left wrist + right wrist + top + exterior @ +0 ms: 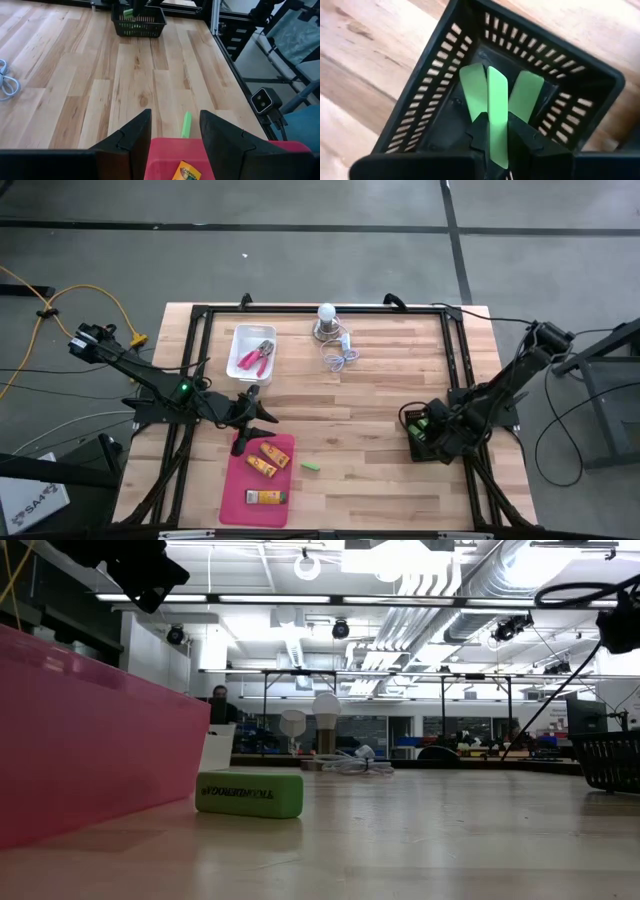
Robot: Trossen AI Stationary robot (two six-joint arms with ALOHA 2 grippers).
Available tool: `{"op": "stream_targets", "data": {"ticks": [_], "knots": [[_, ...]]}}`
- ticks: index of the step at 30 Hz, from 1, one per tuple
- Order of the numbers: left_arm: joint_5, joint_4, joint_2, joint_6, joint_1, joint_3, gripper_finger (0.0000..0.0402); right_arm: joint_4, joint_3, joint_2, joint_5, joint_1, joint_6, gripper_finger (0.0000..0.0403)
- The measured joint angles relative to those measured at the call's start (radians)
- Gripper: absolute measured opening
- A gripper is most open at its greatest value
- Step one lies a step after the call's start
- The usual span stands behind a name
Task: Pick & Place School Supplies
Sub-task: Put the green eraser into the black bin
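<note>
- A light-green stick (496, 115) is standing pinched between the right gripper (496, 142) fingers, hanging inside the black basket (445, 90) at the table's right side; two more green sticks (527, 97) are already lying against the basket floor.
- One more green stick, the stray piece (311, 467), is lying on bare wood just beside the pink tray (235, 490).
- That tray is holding three orange-yellow oblong pieces (266, 497); two pink-handled tools (256, 356) are sitting in the white tray (238, 340) near the back.
- The left gripper (175, 131) is hovering over the pink tray's edge with its jaws partly apart, gripping nothing.
- Risk, as a judgement: the held stick is sitting tall in the fingers, so on release it may be leaning on the basket wall or tipping over the rim rather than dropping flat.
- The stray piece is lying so close to the tray wall that a finger reaching for it could be nudging the tray.
- The white bulb and its cord (335, 345) are lying close together.
</note>
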Motion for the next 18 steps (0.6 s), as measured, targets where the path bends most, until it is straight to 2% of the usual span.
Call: {"op": "stream_targets", "data": {"ticks": [11,18], "knots": [[0.0,0.0,0.0,0.0,0.0,0.0,0.0161,0.052,-0.009,0.087,-0.039,-0.079,-0.096,0.0033],[0.0,0.0,0.0,0.001,0.0,0.0,0.0161,0.057,-0.009,0.094,-0.044,-0.102,-0.11,0.0033]]}}
